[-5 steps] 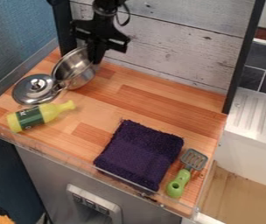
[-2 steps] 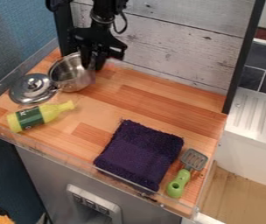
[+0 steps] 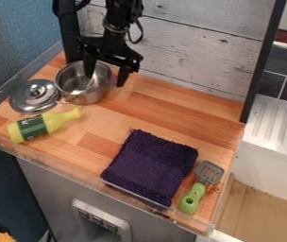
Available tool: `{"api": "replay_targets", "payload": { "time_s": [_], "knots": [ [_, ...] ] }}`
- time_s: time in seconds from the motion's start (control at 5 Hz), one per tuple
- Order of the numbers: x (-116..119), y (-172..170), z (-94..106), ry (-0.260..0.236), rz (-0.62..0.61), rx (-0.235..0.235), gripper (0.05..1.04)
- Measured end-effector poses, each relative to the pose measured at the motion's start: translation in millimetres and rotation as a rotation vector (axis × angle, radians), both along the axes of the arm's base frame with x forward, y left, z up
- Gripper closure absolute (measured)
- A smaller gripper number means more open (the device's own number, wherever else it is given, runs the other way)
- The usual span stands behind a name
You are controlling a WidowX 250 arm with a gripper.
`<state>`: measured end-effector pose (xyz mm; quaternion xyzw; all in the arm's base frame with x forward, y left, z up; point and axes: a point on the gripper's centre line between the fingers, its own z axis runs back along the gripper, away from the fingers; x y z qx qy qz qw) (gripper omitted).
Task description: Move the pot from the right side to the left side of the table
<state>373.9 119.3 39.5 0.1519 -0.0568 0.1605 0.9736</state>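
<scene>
The silver pot [image 3: 83, 90] stands upright at the back left of the wooden table [image 3: 165, 111], beside its lid. My gripper [image 3: 105, 79] is at the pot's right rim with its fingers spread wide, one over the pot's inside and the other outside to the right. Between them the pot's right wall shows, and neither finger is closed on it.
The silver lid [image 3: 35, 96] lies left of the pot. A yellow bottle with a green label [image 3: 42, 125] lies in front of them. A dark purple towel [image 3: 151, 166] and a green-handled spatula [image 3: 200, 186] lie toward the front right. A plank wall [image 3: 196, 52] stands behind.
The pot has gone from tilted to upright and sits slightly farther right than half a second ago. My gripper has opened and let go of its rim. The lid has shifted slightly left.
</scene>
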Motion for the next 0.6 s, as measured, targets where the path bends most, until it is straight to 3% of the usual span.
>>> {"api": "replay_targets", "payload": {
  "time_s": [0.4, 0.6],
  "knots": [
    [1, -15, 33.6, -0.062, -0.015, -0.070, 0.080],
    [3, -20, 62.0, -0.134, -0.025, -0.106, 0.083]
  ]
}}
